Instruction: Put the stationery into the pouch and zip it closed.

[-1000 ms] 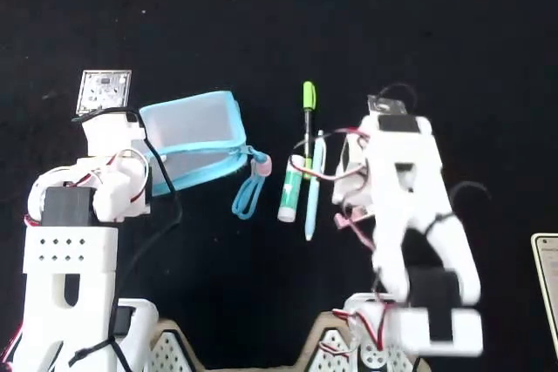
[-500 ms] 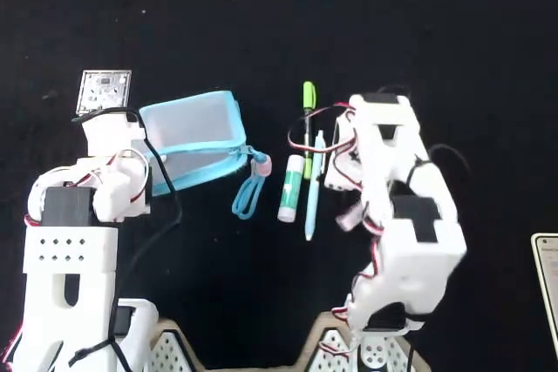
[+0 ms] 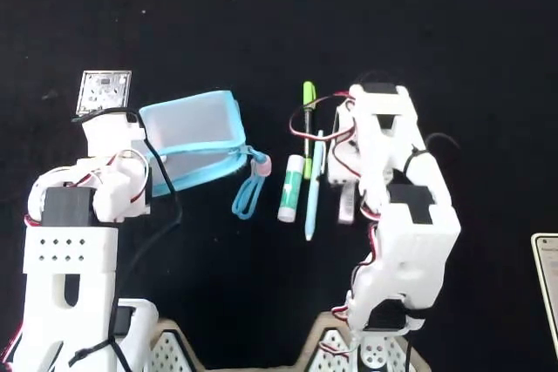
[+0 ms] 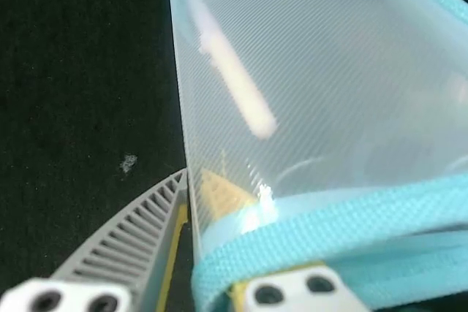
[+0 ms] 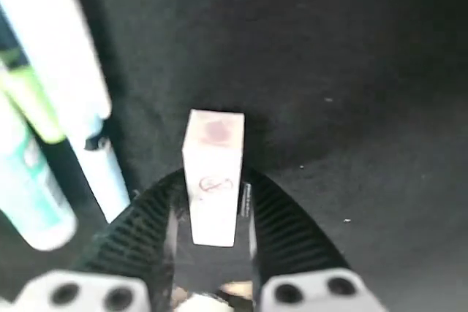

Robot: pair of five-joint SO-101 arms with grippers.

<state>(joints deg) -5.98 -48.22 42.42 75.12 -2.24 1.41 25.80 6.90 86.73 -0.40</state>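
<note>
A clear pouch (image 3: 192, 135) with teal trim lies at the left of the black table, its mouth facing the left arm. My left gripper (image 3: 155, 168) is shut on the pouch's rim (image 4: 219, 231). A green pen (image 3: 308, 115), a glue stick (image 3: 289, 187) and a light blue pen (image 3: 312, 189) lie side by side at the middle. Just right of them my right gripper (image 3: 347, 205) points down at the table. A small white eraser (image 5: 213, 177) stands between its fingers (image 5: 274, 217), which are shut on it, with the blue pen (image 5: 62, 56) close beside.
The pouch's teal strap loop (image 3: 248, 195) and pink zipper pull (image 3: 261, 164) lie between the pouch and the glue stick. A small square board (image 3: 105, 91) sits behind the left arm. A phone (image 3: 547, 276) lies at the right edge.
The right arm has swung in from the lower right and leaned forward over the spot beside the pens. The left arm and the pouch have not moved.
</note>
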